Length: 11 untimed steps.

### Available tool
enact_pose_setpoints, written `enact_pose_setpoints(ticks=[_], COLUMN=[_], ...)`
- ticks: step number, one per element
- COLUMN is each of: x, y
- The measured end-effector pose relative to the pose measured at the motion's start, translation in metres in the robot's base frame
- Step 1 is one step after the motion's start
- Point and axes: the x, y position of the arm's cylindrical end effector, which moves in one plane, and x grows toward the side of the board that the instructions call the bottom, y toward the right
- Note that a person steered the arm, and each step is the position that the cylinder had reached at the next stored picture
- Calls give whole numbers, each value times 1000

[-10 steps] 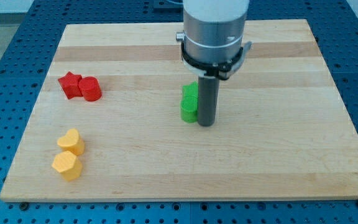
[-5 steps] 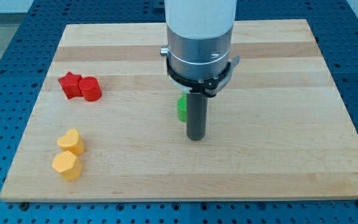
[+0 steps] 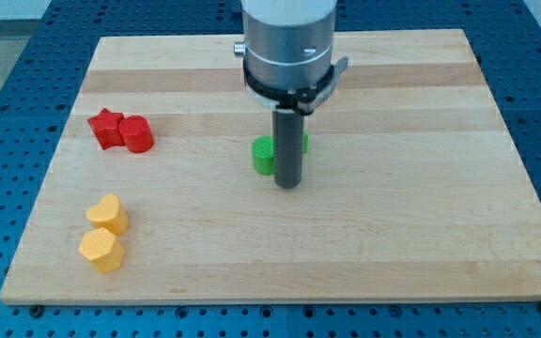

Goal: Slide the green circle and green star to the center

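Blue pegboard all round, and on it a pale wooden counter (image 3: pixel 421 235) carrying six blocks. No claw on this arm, so nothing to call apart, together or clamped: only a straight dark rod, with my tip (image 3: pixel 288 185) down on the wood near the middle of the board.

Green circle (image 3: pixel 264 156) just to the view's left of the rod and slightly toward the view's top from my tip, close against the shaft; touching or a hair apart, impossible to say. Second green block (image 3: pixel 303 143) peeking out on the rod's right side, mostly hidden behind it, shape not readable, presumably the star. So: one green piece on either side of the rod, both a little beyond my tip toward the view's top, already close to the centre.

Judging by that, little left to do beyond small nudges, probably from the far side of each piece back toward the middle.

Counted: two green, two red, two yellow. Red star (image 3: pixel 107 128) and red round block (image 3: pixel 138 134) touching, well off to the view's left of my tip. Yellow heart-like block (image 3: pixel 109 214) and yellow angular block (image 3: pixel 100 250) also far left, toward the view's bottom.
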Motion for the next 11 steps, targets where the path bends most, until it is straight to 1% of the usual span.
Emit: enact_pose_setpoints(ticks=[1,2,4,6,8,11], x=[4,-9,-34,-39,-53,-55], y=[-47,-64,-50,-38,-35,-36])
